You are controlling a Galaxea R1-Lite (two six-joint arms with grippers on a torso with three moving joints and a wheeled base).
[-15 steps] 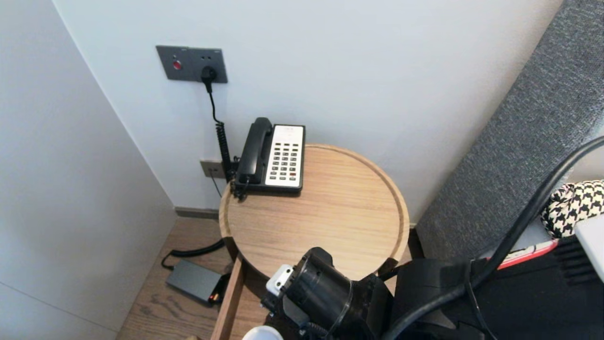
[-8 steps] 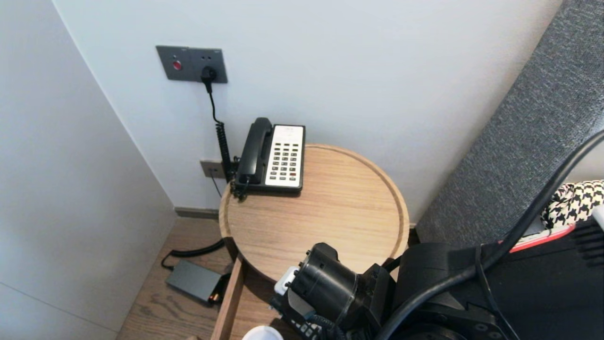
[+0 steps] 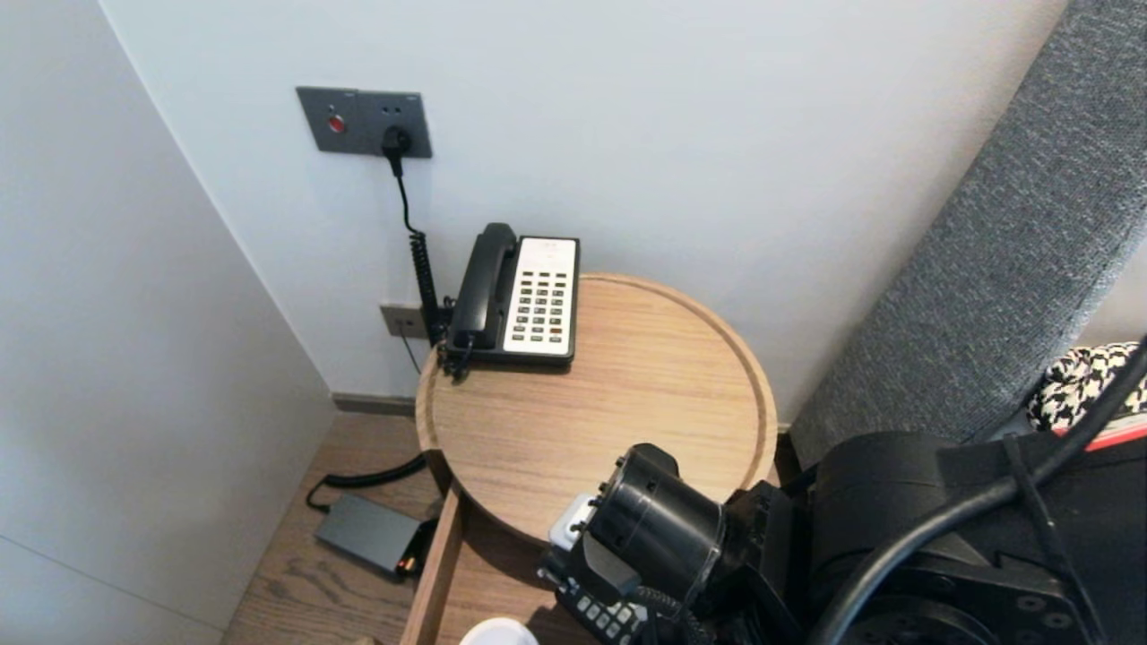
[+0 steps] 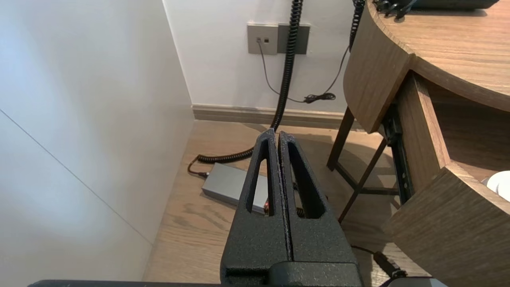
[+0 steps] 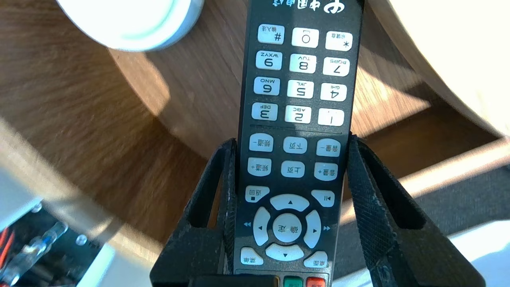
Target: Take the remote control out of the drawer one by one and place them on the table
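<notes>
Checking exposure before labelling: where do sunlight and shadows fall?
Right wrist view: sun patches fall on the wood behind the remote in the right gripper, drawer partly shaded. Head view: even light, shadow by the phone. Left wrist view: table shadow on the floor.

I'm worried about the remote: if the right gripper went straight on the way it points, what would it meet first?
Probably the open drawer's wooden floor: the right gripper, shut on the remote, points down at it, the white thing off to one side. Depth is unclear.
</notes>
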